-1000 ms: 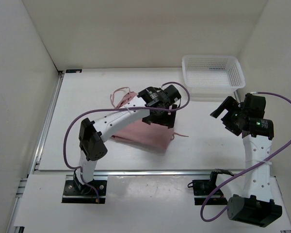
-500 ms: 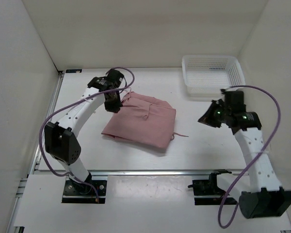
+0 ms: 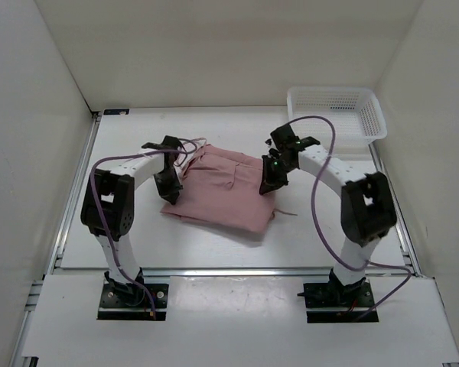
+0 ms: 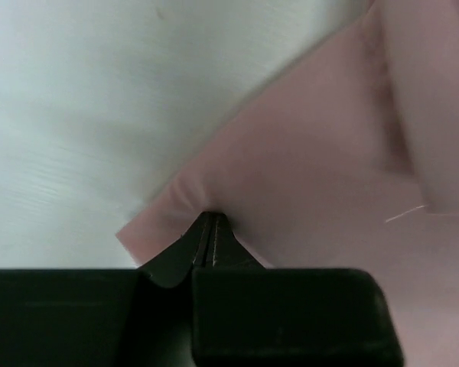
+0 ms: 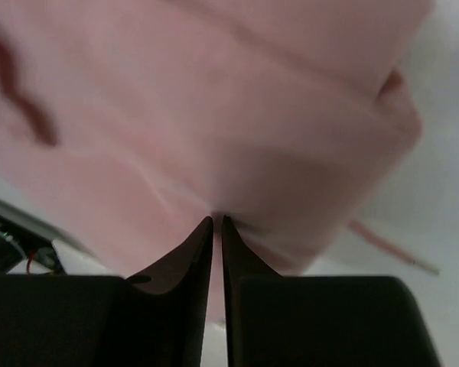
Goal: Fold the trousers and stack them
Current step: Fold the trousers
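Your left gripper [image 4: 210, 229] is pinched tight on a corner at the left edge of the dusty-pink soft fabric trousers [image 3: 222, 191], and the cloth puckers at its tips. Your right gripper [image 5: 218, 223] is closed on a fold at the opposite edge, with only a sliver between its jaws. The trousers lie roughly folded mid-way across the white table [image 3: 329, 229], between both arms. Both holds look shallow. If you lift unevenly, a corner may slip out and the layers may sag apart. The thin pink drawstring [image 3: 284, 212] trailing at the right could also drag or snag.
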{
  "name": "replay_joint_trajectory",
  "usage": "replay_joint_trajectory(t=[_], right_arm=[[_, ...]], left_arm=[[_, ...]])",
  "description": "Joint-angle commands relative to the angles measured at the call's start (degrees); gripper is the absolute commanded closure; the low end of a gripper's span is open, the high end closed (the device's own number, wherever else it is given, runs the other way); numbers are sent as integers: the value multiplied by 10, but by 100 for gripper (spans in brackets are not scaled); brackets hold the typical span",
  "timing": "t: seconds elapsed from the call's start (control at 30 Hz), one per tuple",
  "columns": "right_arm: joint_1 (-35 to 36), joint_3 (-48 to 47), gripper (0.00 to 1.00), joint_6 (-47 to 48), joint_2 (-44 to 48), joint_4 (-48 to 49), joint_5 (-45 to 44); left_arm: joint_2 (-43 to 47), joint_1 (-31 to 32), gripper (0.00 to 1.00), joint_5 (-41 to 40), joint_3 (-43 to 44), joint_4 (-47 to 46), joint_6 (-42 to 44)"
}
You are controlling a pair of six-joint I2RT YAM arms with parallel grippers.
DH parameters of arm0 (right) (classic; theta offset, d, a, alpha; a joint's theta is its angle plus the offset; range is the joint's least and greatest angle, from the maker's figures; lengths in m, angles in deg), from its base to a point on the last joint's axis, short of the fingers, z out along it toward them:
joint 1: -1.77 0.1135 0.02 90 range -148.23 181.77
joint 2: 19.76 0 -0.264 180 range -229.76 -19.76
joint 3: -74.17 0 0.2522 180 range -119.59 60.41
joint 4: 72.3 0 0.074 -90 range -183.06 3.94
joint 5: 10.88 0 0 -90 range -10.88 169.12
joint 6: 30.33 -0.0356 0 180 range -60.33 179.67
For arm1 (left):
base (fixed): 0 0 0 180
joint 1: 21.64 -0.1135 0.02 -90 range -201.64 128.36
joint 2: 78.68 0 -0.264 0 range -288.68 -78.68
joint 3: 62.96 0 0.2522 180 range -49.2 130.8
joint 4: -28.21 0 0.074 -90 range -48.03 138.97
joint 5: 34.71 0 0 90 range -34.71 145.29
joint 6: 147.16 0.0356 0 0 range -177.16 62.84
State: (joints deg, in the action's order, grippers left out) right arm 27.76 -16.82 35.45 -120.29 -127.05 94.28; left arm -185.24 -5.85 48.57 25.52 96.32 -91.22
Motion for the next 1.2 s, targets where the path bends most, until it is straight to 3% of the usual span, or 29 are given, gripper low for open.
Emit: replay_joint_trajectory(t=[0.0, 0.2, 0.33, 0.37, 0.43, 0.47, 0.57, 0.7, 0.73, 0.77, 0.87, 1.17], right_arm=[[-5, -33, 87, 29, -67, 14, -14], [-10, -50, 87, 35, -135, 7, -49], [-16, -67, 88, 46, -104, -22, -82], [-16, -67, 84, 46, -86, -36, -99], [-16, -86, 72, 35, -25, -52, -158], [-16, -92, 49, 35, -3, -67, -175], [-28, -98, 14, 30, 94, -74, -219], [-53, -64, 2, 30, 257, -74, -291], [-63, -57, 2, 30, 282, -74, -302], [-83, -49, 1, 30, 305, -74, -322], [-130, -19, 1, 36, 397, -84, -347], [-186, 48, 1, 6, 460, -148, -398]], left_arm=[[32, 27, 89, 27, -57, -39, -34], [167, 51, 89, 37, -170, -39, -54], [257, 51, 89, 25, -159, 24, -54], [286, 56, 89, 20, -145, 40, -54], [309, 57, 87, 4, -93, 80, -47], [322, 57, 83, -4, -71, 93, -41], [327, 57, 73, -30, 23, 128, -27], [344, 57, 19, -45, 116, 134, 0], [350, 57, 3, -51, 139, 134, 11], [355, 57, 0, -51, 148, 134, 11], [376, 57, 0, -70, 176, 129, 17], [467, 57, 0, -131, 183, 124, -1]])
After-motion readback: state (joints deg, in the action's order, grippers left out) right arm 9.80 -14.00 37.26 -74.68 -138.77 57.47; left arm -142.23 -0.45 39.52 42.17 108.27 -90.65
